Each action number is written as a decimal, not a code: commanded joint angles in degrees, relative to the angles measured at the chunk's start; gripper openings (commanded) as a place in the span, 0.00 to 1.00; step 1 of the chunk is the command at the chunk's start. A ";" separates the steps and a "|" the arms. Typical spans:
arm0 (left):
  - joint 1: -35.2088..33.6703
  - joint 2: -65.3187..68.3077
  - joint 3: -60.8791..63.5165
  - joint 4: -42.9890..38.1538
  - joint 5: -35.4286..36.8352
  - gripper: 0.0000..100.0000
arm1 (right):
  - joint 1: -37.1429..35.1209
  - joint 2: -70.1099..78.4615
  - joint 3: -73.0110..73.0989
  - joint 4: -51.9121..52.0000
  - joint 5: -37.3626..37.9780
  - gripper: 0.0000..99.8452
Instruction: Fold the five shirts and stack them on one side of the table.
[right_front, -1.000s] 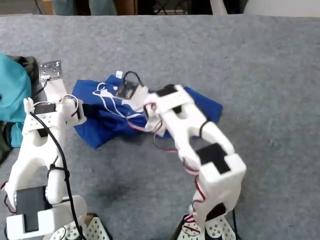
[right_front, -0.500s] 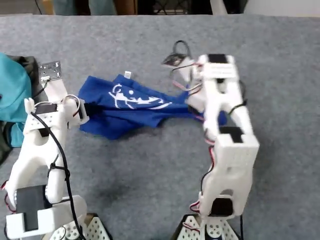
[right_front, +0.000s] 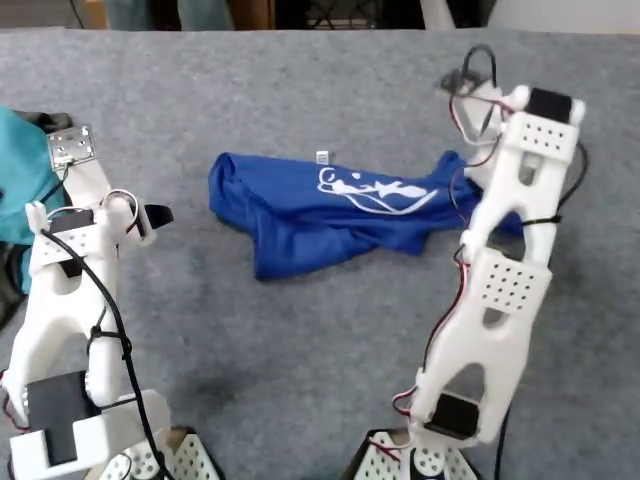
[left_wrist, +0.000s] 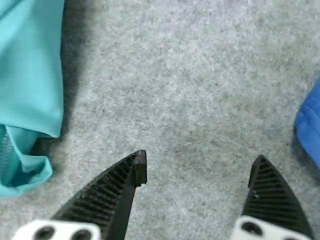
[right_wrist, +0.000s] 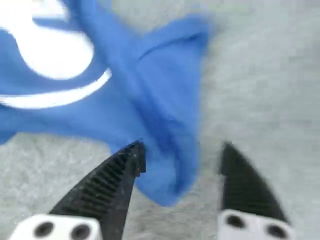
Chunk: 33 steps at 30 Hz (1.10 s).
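A blue shirt (right_front: 330, 210) with a white print lies crumpled and stretched across the middle of the grey table (right_front: 300, 90). My right gripper (right_front: 462, 195) hangs over the shirt's right end. In the right wrist view the right gripper (right_wrist: 182, 150) is open, with a fold of the blue shirt (right_wrist: 150, 100) under and between its fingers. My left gripper (right_front: 150, 215) stands open to the left of the shirt, apart from it. The left wrist view has the left gripper (left_wrist: 200, 167) over bare carpet, the blue shirt (left_wrist: 310, 125) at one edge and a teal shirt (left_wrist: 30, 75) at the other.
The teal shirt (right_front: 20, 180) lies on a dark garment (right_front: 12, 275) at the table's left edge, beside the left arm. Bare grey table stretches behind the blue shirt and in front of it between the two arm bases.
The right arm swung from the middle to the far right and drew the blue shirt rightward, stretching it out. The shirt's left end came away from the left gripper, which shifted slightly left.
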 joint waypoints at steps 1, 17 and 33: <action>-0.22 -0.09 -1.89 -1.05 0.53 0.33 | -3.34 -6.73 -6.20 0.79 -3.87 0.53; -0.66 10.20 -8.04 -3.25 2.46 0.33 | -33.49 -44.88 57.10 -5.80 -5.45 0.09; -0.66 10.29 -7.96 -3.25 2.11 0.33 | -28.31 -24.40 63.16 -33.32 -8.53 0.02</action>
